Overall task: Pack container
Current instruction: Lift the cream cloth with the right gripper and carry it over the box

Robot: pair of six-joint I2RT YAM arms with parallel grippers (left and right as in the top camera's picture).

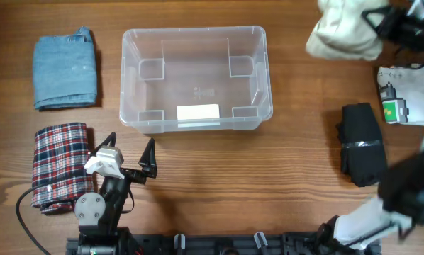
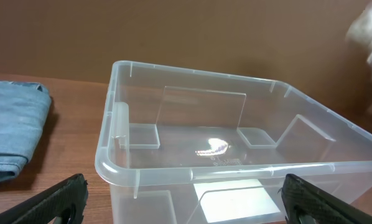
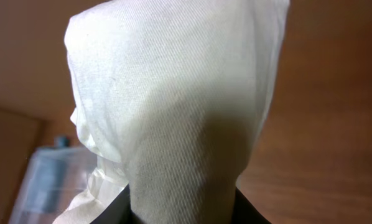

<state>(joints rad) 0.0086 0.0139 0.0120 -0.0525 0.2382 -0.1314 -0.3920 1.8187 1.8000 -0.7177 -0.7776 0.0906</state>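
Overhead shows the left gripper [image 1: 130, 145] splayed and empty near the front-left corner of the table [image 1: 297, 177], with the clear rectangular plastic container [image 1: 194, 30] mid-table toward the back edge. At the back-right corner the right gripper [image 3: 185, 210] clenches a bunched cream cloth [image 1: 342, 32]. It is probably best carried leftward and lowered well inside the container before release.

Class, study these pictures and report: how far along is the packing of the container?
Done: nothing yet; the container is empty. In hand: the right jaws grip a cream cloth, held up right of the container. Remaining: that cloth, and probably the blue cloth, plaid cloth and black cloth lying on the table. The left jaws stand open.
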